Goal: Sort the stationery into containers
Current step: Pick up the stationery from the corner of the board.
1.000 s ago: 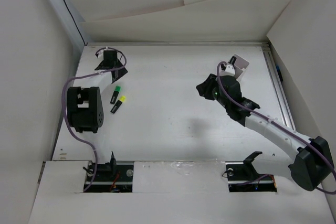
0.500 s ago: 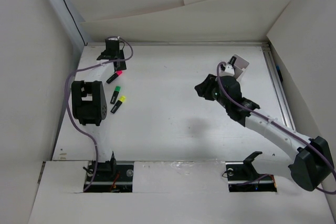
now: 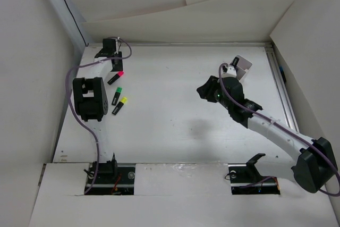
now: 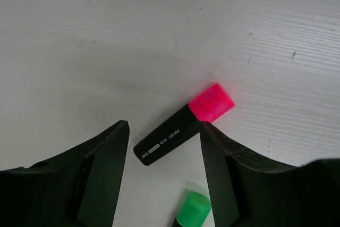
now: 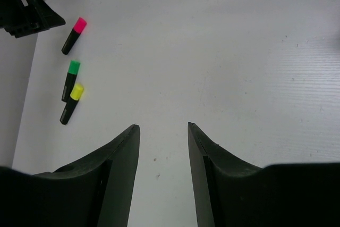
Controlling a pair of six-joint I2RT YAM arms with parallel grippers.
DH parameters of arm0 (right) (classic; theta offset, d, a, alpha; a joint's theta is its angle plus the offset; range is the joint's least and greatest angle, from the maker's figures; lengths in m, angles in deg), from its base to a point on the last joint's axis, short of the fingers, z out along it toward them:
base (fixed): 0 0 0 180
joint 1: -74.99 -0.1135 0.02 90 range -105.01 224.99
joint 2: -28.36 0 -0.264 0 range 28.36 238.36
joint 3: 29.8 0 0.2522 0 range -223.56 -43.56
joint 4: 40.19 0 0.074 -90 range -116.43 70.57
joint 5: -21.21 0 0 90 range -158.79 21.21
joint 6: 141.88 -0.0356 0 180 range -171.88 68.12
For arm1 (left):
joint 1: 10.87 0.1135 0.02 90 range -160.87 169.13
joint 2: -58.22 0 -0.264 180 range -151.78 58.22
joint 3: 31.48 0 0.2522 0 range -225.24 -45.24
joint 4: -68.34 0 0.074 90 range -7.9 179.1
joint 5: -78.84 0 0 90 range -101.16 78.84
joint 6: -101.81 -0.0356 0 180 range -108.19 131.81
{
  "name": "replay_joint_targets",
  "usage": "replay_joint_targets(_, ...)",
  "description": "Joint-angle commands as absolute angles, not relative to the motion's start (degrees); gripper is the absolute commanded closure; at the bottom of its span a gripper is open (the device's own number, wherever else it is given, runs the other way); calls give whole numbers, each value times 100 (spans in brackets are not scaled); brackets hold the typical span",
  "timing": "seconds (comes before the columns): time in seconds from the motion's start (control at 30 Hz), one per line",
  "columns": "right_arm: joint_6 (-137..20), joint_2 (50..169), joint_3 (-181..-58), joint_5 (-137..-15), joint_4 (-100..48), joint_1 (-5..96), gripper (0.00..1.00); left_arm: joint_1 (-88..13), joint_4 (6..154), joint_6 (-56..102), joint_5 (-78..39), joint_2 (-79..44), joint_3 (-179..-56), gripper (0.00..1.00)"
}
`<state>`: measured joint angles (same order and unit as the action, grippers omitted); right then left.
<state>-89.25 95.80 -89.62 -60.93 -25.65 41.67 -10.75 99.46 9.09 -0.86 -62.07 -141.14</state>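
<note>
Three black highlighters lie at the left of the table: pink-capped (image 3: 115,77), green-capped (image 3: 117,95) and yellow-capped (image 3: 120,105). My left gripper (image 3: 113,62) is open at the far left, just beyond the pink one. In the left wrist view the pink highlighter (image 4: 183,126) lies flat between the open fingertips of that gripper (image 4: 164,126), with the green cap (image 4: 192,211) below. My right gripper (image 3: 202,90) is open and empty, right of centre. The white tray (image 3: 244,66) sits behind it at the far right, partly hidden by the arm.
Cardboard walls (image 3: 175,19) enclose the table on three sides. A metal rail (image 3: 280,86) runs along the right edge. The right wrist view shows the pink (image 5: 73,35), green (image 5: 70,80) and yellow (image 5: 71,103) highlighters far left, and the left gripper (image 5: 26,6).
My left gripper has moved toward the far left corner, uncovering the pink highlighter. The left arm's elbow shifted up. The right arm has barely moved.
</note>
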Motion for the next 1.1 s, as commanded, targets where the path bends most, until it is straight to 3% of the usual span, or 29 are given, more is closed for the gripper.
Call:
replay_joint_targets(0.0, -8897, 9577, -9032, -6150, -2897, 4194, 53, -1060, 10038, 751, -246, -6447, -14341, 47)
replay_joint_targets(0.4, -8897, 9577, -9032, -6167, -2897, 4247, 53, -1060, 9871, 751, -518, -6527, -14130, 49)
replay_joint_targets(0.7, -8897, 9524, -9032, -6167, -2897, 4247, 53, -1060, 9809, 751, -519, -6703, -13903, 64)
replay_joint_targets(0.87, -8897, 9524, -9032, -6220, -2897, 4247, 48, -1060, 9617, 803, -466, -6703, -13708, 83)
replay_joint_targets(1.07, -8897, 9577, -9032, -6307, -2897, 4352, 43, -1060, 9616, 996, -396, -6510, -13700, 97)
